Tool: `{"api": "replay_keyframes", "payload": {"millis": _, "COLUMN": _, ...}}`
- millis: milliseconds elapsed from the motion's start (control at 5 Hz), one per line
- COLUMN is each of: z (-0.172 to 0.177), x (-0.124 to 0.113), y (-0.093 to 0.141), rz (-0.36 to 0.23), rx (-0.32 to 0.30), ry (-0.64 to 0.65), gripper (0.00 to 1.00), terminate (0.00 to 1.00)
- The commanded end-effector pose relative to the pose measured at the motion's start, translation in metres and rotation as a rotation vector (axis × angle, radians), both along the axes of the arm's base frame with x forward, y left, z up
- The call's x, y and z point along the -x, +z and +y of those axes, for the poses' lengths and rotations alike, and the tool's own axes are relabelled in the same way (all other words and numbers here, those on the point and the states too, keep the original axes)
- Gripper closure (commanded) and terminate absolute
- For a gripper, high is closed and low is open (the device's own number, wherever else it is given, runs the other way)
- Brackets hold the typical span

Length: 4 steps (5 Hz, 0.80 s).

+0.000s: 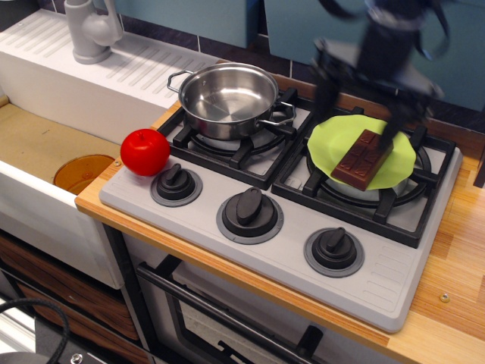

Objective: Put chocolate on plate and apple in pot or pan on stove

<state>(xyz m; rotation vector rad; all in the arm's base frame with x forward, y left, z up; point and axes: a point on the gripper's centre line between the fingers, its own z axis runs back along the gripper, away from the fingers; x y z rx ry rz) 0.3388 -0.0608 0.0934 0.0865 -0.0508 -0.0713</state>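
The brown chocolate [362,159] lies flat on the lime-green plate [333,144], which rests on the right burner of the grey stove [295,262]. The red apple [145,152] sits on the stove's front left corner, beside the left knob. The steel pot [228,99] stands empty on the left burner. My gripper [361,102] is blurred by motion above the plate, fingers spread wide apart and empty, clear of the chocolate.
An amber translucent disc [82,172] lies in the sink at the left. A grey faucet [89,29] stands at the back left. Three black knobs [249,211] line the stove's front. Wooden counter [455,265] runs along the right.
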Motion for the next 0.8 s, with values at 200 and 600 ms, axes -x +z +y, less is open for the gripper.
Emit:
{"api": "replay_keyframes", "payload": {"millis": 200, "z": 0.012, "x": -0.002, "y": 0.031, "rz": -0.060, "rx": 0.021, "ry": -0.039, "gripper": 0.00, "terminate": 0.00}}
{"api": "replay_keyframes", "payload": {"millis": 600, "z": 0.043, "x": 0.011, "y": 0.037, "rz": -0.093, "rx": -0.051, "ry": -0.004, "gripper": 0.00, "terminate": 0.00}}
